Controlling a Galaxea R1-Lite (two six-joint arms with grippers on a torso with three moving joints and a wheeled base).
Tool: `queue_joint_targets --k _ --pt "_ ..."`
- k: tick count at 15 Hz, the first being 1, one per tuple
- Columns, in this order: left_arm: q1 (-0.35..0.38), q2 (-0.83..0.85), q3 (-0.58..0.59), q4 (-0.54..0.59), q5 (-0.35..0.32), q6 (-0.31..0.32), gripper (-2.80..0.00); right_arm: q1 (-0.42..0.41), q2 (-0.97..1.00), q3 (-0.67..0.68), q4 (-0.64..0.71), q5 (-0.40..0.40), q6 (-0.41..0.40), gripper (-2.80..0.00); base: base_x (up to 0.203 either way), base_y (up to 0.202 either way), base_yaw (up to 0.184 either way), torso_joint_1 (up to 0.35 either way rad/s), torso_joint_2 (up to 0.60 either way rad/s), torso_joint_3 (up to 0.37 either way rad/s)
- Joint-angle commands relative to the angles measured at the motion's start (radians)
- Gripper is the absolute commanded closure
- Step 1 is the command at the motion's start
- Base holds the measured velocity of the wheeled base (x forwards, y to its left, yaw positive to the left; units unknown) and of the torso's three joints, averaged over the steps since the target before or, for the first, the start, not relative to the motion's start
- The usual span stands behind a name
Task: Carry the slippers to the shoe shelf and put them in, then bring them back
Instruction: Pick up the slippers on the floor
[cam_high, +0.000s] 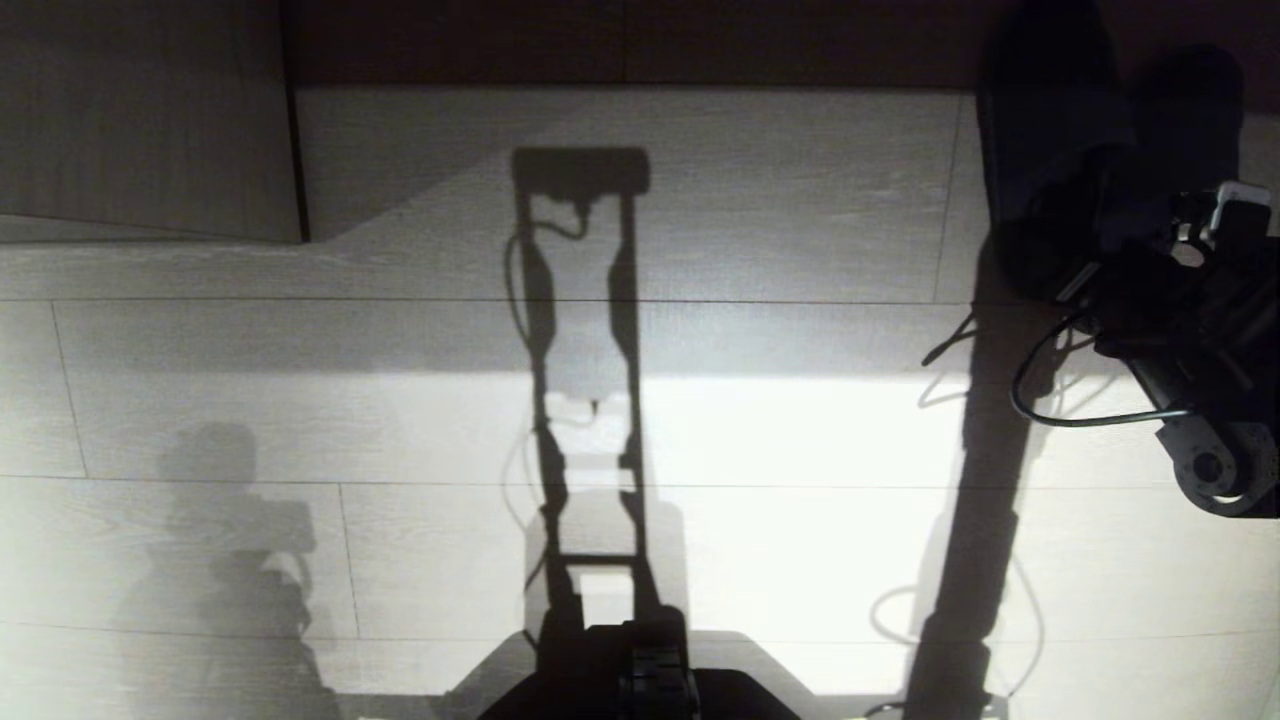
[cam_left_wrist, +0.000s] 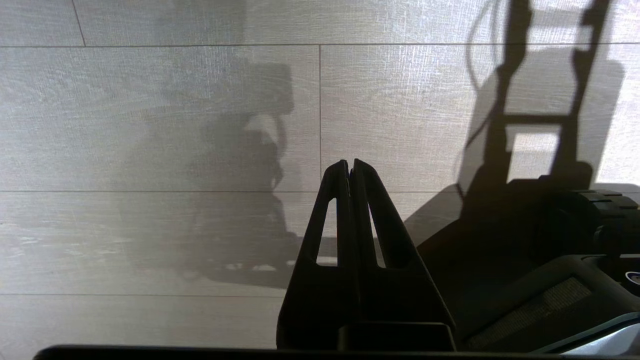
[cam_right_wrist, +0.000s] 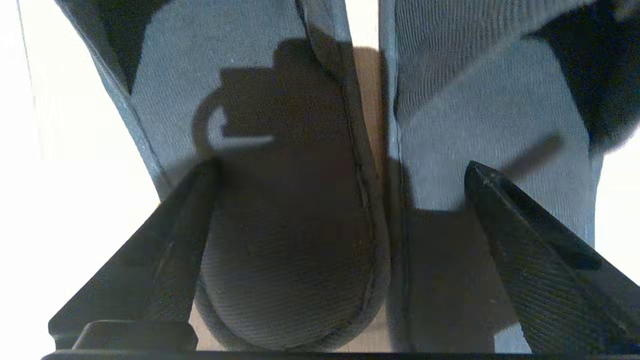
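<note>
The slippers (cam_right_wrist: 380, 165) lay side by side on the pale floor (cam_high: 700, 440), touching or nearly so along their inner edges, out at the robot's right and close to the dark band where the floor met the furniture. I could not make out the shoe shelf from where the light fell, so how far the pair had to travel was anyone's guess.

The right gripper (cam_right_wrist: 340, 170) hung just over the slippers with its fingers spread wide, one finger over each slipper rather than outside the pair. Nothing was held. The left gripper (cam_left_wrist: 350, 167) was well away from the slippers, fingers pressed together, pointing at bare floor.

The risk, as I judged it, lay in that straddle. If the fingers came down where they stood, they would press onto the fabric tops instead of bracketing the pair, and closing might bunch the soft uppers or pinch only the two inner edges. A thin grip like that could let one slipper slide out on the lift. The slippers were flat and limp, so they might also fold or skid on the smooth boards.
</note>
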Motion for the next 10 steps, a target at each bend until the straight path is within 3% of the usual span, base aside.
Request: queue_joint_targets --k 1,10 --pt "0.000 0.001 0.000 0.000 0.000 -0.001 0.00 -0.001 0.013 -0.034 -0.008 -0.001 0.000 -2.80 0.000 0.000 0.000 0.000 0.00 0.000" --pt "0.000 0.000 0.000 0.000 0.000 -0.001 0.00 -0.001 0.060 -0.138 -0.008 -0.001 -0.027 -2.80 0.000 0.000 0.000 0.000 0.00 0.000"
